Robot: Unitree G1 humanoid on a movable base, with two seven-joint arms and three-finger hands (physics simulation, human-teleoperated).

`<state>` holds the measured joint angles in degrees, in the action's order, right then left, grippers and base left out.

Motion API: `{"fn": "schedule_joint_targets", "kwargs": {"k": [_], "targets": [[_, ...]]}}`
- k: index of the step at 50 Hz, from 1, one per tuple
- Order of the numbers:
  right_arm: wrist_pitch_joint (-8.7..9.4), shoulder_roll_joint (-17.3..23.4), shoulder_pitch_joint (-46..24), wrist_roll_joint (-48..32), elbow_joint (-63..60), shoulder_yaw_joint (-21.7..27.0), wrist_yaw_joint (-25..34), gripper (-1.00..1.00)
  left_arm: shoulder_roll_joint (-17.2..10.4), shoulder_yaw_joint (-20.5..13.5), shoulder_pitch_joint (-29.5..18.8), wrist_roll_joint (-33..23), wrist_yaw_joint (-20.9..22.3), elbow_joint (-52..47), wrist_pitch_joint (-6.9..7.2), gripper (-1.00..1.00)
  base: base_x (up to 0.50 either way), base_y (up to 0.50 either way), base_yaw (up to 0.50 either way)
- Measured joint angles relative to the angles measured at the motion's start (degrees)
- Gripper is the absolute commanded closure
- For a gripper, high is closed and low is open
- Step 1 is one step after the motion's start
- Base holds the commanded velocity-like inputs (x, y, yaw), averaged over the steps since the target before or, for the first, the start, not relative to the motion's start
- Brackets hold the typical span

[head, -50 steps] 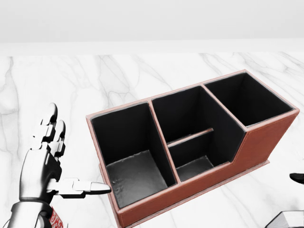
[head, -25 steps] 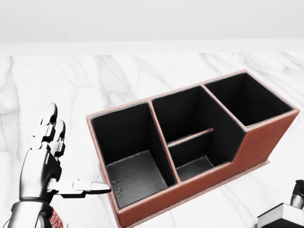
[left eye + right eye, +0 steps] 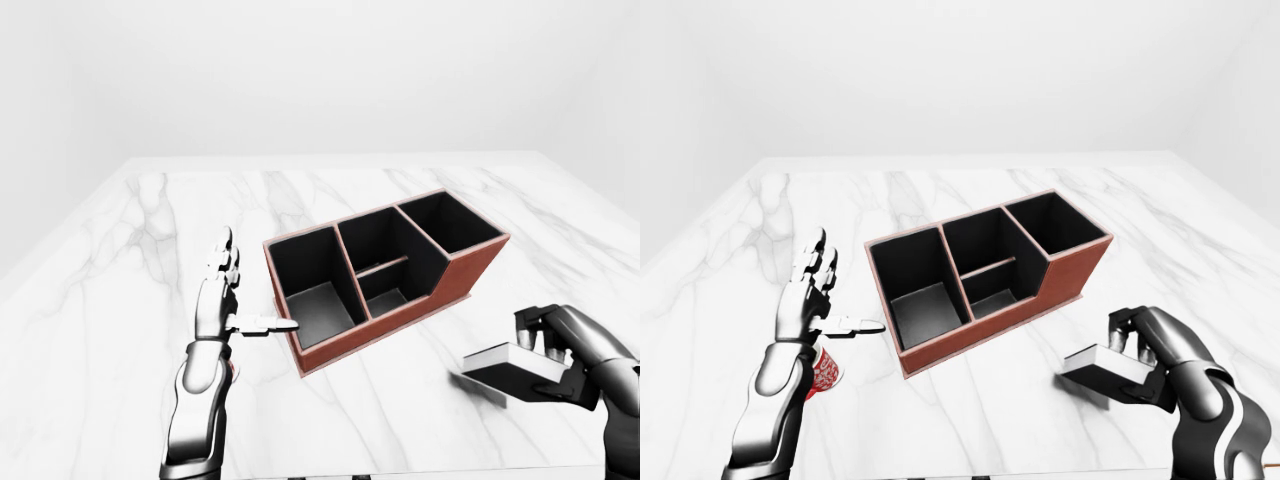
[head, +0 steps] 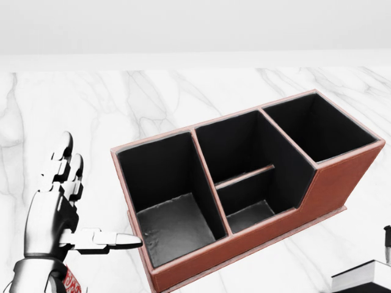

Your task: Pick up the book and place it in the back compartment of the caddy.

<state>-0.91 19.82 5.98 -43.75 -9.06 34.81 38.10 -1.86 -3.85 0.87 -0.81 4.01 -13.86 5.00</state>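
Marble-patterned white table (image 3: 120,260) fills the scene, seen from the robot's head. At the left of the eye views the left hand (image 3: 222,295) is raised beside the caddy, fingers close together and holding nothing, thumb pointing toward the caddy's near left corner; it has not moved over the past second. A small red patterned object (image 3: 824,370) shows just below that wrist in the right-eye view; it may be a cup, though the arm hides most of it.

The reddish-brown caddy (image 3: 470,275) sits in the middle, angled, with black-lined compartments: one large at the left, a middle section split by a low divider, and one at the far right. All look empty.

At the right, the right hand (image 3: 1145,362) is clamped on the book (image 3: 1102,366), held roughly flat above the table, well apart from the caddy. A second ago the head view showed only a corner of it; now the book (image 4: 360,276) has risen into the lower right corner. The lift seems done, and the carry to the back compartment remains.
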Motion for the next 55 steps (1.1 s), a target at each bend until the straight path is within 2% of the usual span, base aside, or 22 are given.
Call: {"fn": "schedule_joint_targets", "kwargs": {"k": [4, 22, 55], "targets": [[0.76, -0.8, 0.2, 0.3, -3.6, 0.8, 1.9, 1.0, 0.0, 0.0, 0.0, 0.0, 0.0, 0.0, 0.0, -1.0, 0.0, 0.0, 0.0], [2.54, -3.4, 0.3, 1.2, -15.3, 2.3, 1.9, 1.0, 0.1, 0.2, 0.2, -0.1, 0.0, 0.1, 0.0, -1.0, 0.0, 0.0, 0.0], [5.49, -5.0, -3.2, -2.8, -29.4, -3.3, 1.9, 1.0, 0.2, 0.5, 0.4, -0.3, 0.0, 0.4, 0.0, -1.0, 0.0, 0.0, 0.0]]}}
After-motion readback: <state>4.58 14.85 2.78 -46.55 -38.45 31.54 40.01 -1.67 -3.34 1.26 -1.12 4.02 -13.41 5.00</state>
